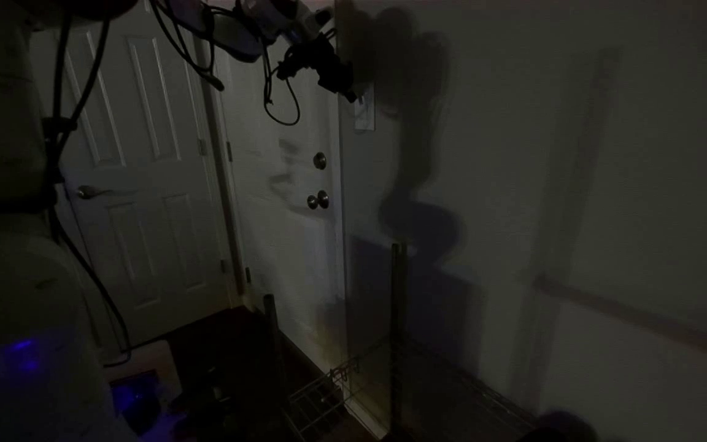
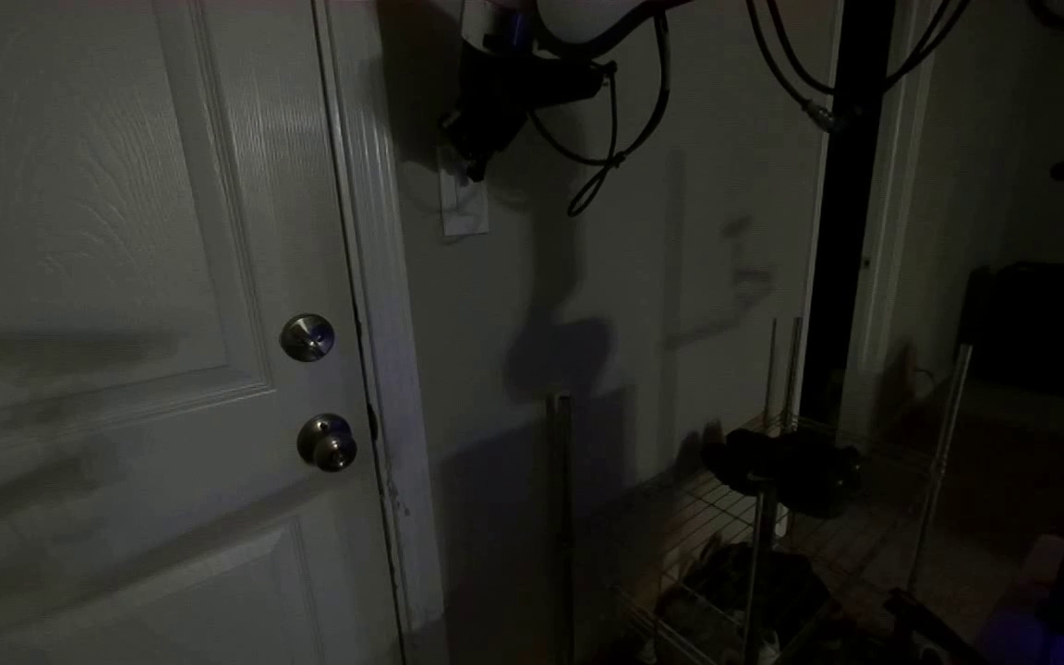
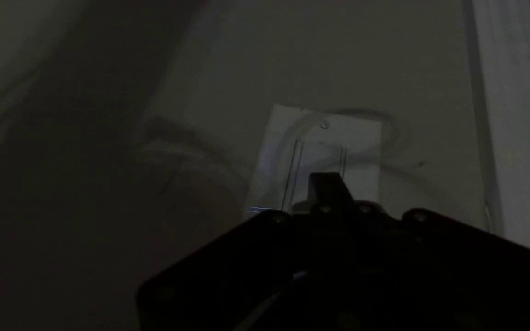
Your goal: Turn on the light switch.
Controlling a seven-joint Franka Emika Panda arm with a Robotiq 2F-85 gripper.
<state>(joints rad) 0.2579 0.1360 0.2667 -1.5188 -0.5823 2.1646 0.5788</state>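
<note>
Light switch (image 3: 319, 154): white, rectangular, shadow-streaked (claw (image 3: 325, 180) in front).

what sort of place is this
Probably a dimly lit room in a home, though an office is possible: there's a white panelled door with a round metal doorknob, and a white rectangular light switch close by.

two doors (image 1: 139, 178), one switch (image 3: 319, 158), one gripper (image 3: 325, 180) show.

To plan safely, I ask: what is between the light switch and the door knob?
From the light switch to the door knob: wall, then the white door frame, in both exterior views.
</note>
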